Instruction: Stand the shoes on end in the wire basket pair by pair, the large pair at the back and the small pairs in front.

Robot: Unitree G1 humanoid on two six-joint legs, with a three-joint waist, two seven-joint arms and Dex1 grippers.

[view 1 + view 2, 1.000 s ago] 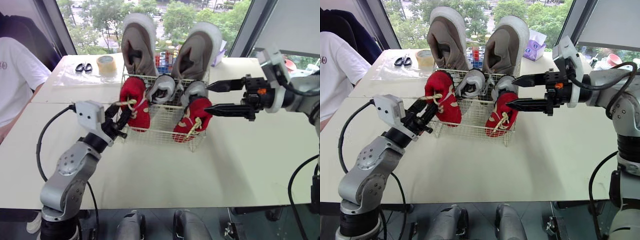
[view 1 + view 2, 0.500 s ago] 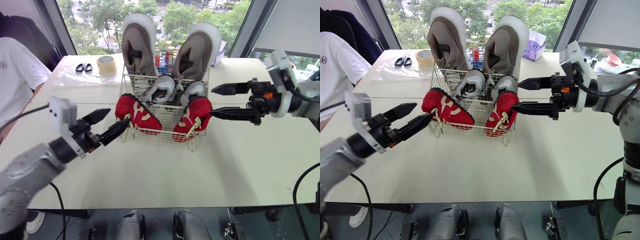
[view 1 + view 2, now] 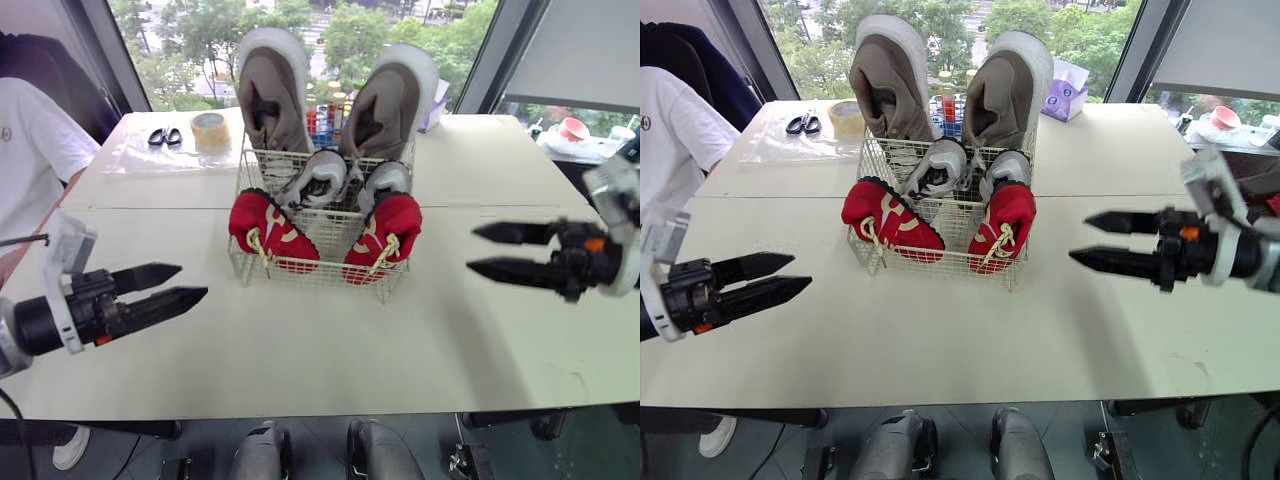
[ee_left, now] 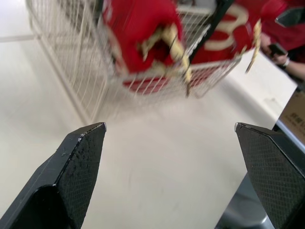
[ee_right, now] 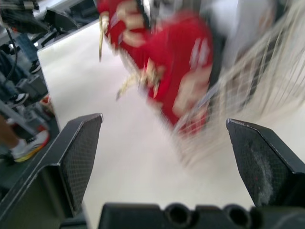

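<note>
All three pairs are held in the white wire basket (image 3: 312, 272). The front-left red fabric shoe (image 3: 266, 228) lies slanted, not upright, nearest the released left hand (image 3: 192, 280). The right hand (image 3: 471, 249) is also spread and empty.

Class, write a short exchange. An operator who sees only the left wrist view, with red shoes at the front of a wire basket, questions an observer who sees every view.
Operator: I see the red fabric shoes. Is the large pair in?
Observer: Yes. Two large taupe shoes stand on end at the back of the white wire basket, behind a pair of small grey shoes.
Operator: Where is the right gripper?
Observer: The right gripper hovers open over the cream table, to the right of the basket and apart from it.
</note>
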